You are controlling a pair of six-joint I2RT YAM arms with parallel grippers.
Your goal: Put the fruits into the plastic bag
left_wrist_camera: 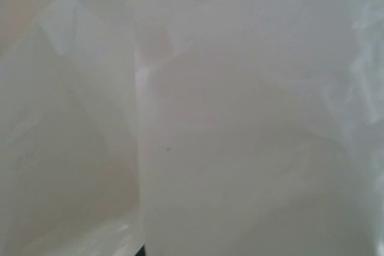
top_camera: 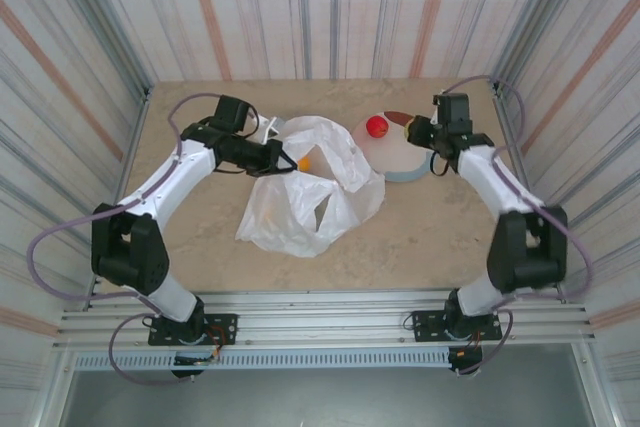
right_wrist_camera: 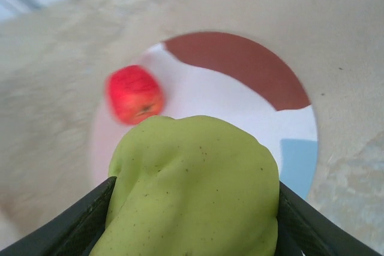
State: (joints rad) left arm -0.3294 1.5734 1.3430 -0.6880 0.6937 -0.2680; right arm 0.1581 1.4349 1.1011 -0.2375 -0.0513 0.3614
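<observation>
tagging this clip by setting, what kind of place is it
Likely a robot test cell, not a home: striped walls box in a small table, two arms are bolted to a metal rail at its near edge, with a bag and plate on it.

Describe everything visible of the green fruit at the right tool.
The green fruit is yellow-green, smooth-skinned with fine dark speckles, and lumpy rather than round. The right tool has its dark fingers against the fruit's left and right flanks. The fruit is over the pale plate. Its underside is hidden, but it is held lifted clear of the plate. The red fruit lies apart, beyond it on the plate.
</observation>
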